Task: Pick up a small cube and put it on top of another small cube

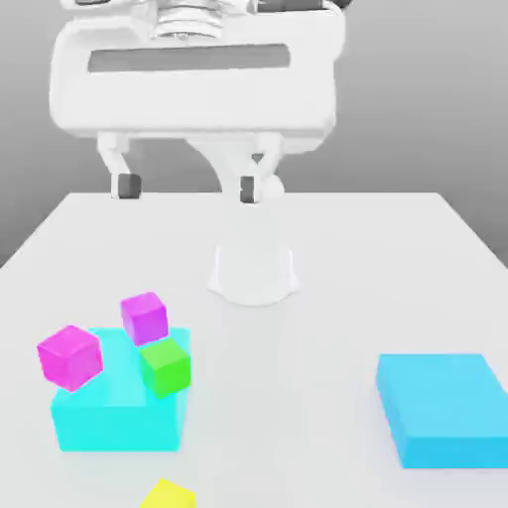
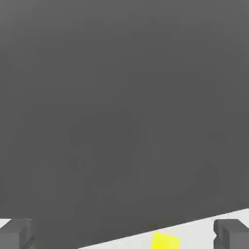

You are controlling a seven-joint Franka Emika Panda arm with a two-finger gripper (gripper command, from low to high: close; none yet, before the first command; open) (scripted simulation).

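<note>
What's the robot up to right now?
Gripper open and empty, above the table. Yellow cube not picked up. Green cube close against the purple cube.

The pincer (image 1: 184, 188) hangs high in the exterior view — its two fingers spread wide apart, dark pads (image 1: 129, 186) at their tips. Above them the broad white hand (image 1: 193, 84) sits nearly level, with the wrist (image 1: 189, 20) at the exterior view's top edge.
</note>
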